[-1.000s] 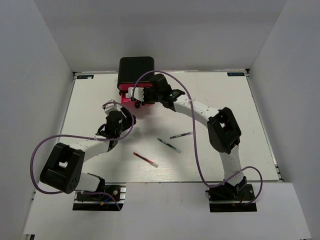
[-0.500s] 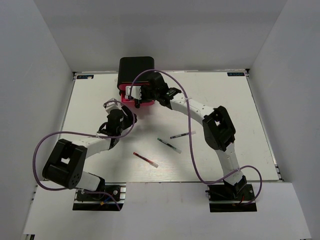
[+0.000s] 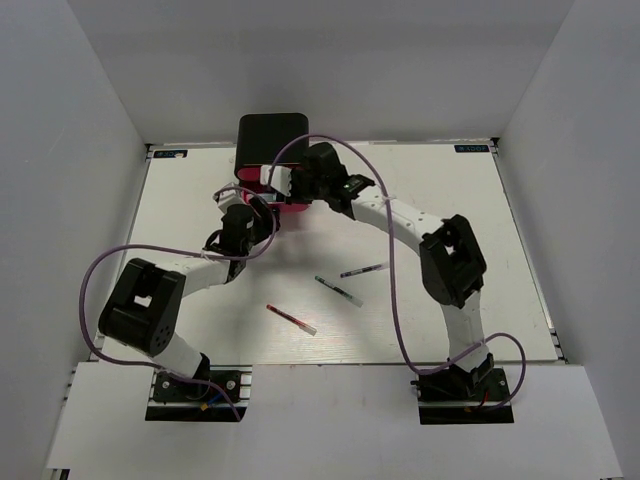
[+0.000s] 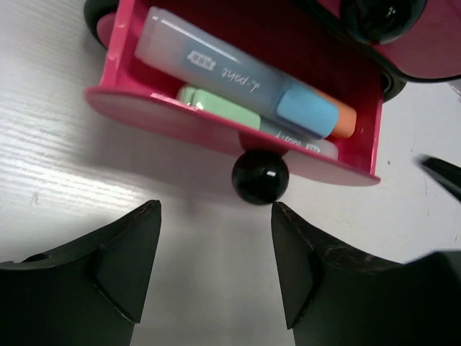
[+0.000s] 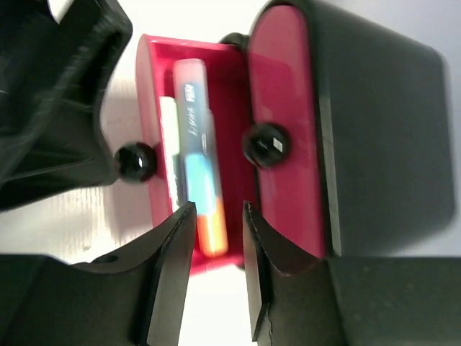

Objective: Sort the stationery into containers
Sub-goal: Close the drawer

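1. The cabinet (image 3: 272, 132) sat at the far side of the table (image 3: 450, 220) with one drawer (image 4: 119, 50) pulled out. In it lay a blue-capped marker (image 4: 238, 72), an orange-capped one partly hidden behind it, and a green marker (image 4: 223, 108) tucked against the front wall.
2. Three thin ones were left out in the open, well apart from the cabinet: a red pen (image 3: 291, 320) nearest the bases, a dark pen (image 3: 338, 291) and a third pen (image 3: 362, 270) just beyond it.
3. Our left gripper (image 4: 214, 210) had its jaws spread wide with nothing in them, lined up just short of the drawer's black knob (image 4: 260, 176).
4. Our right gripper (image 5: 218, 209) hung over the open drawer, jaws a narrow gap apart. We could see the orange-capped marker's end through the gap, but nothing looked pinched.
5. Handling guess: the pens looked light, stiff and smooth, and being round they'd probably roll if nudged. We'd pinch across the barrel around mid-length, coming straight down so the tips don't skate off.
6. The drawer seemed like thin plastic, and the knob is the obvious hold. The cabinet looked light too, so we figured a hard shove might slide the whole thing rather than shut the drawer.
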Available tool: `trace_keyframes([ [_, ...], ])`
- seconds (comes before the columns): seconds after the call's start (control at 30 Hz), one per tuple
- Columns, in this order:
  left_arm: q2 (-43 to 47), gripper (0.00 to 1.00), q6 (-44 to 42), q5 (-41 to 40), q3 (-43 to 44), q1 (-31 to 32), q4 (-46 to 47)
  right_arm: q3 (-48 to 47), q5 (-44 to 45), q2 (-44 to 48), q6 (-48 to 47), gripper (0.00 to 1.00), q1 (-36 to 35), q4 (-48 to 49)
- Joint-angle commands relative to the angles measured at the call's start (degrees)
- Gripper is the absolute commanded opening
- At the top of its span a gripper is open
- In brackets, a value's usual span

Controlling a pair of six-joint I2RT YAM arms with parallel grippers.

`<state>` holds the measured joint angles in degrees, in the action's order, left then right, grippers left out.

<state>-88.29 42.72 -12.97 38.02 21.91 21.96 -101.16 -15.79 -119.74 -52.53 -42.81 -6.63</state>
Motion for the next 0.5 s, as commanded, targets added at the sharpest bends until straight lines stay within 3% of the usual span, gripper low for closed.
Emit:
trace_keyframes([
  [0.0,-1.8,0.72,0.2,-0.6,2.8,-0.2,1.2,3.1,-1.7,8.9,5.4,0.38,1.7,2.1],
  [0.47,-11.3,0.75,1.2,-1.1,15.5,-0.2,-0.1,26.3,-2.6,27.3,10.9,0.39,10.5,4.4],
])
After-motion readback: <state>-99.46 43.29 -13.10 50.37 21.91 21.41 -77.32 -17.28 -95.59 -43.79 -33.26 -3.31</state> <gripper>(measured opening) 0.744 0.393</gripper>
